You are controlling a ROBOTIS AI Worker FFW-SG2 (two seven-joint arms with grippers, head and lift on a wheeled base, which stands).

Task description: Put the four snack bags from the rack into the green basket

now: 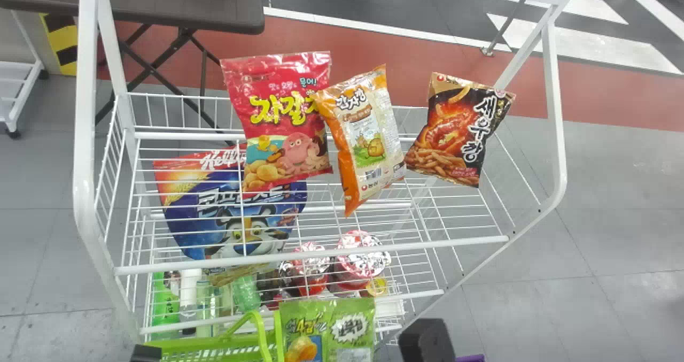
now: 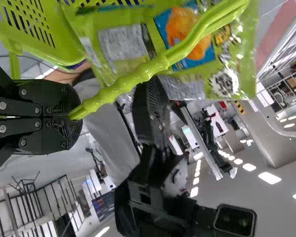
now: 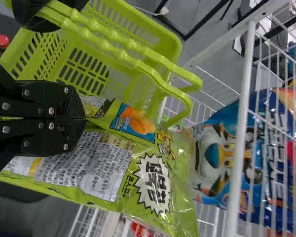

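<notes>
Look at that green snack bag (image 1: pixel 350 327), glossy, crinkly plastic film, and you've got smooth moulded plastic on the basket (image 1: pixel 214 342), smooth painted metal on your rack (image 1: pixel 83 191), shiny wrinkled wrap over the cups (image 1: pixel 355 268), matt table (image 1: pixel 176 4)

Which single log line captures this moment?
Right hand holds green bag | left hand grips basket handle | red bag, orange bag, black bag on upper rack shelf

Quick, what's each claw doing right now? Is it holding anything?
Left claw: closed on the green basket's handle.
Right claw: closed, pinching a green snack bag.
</notes>
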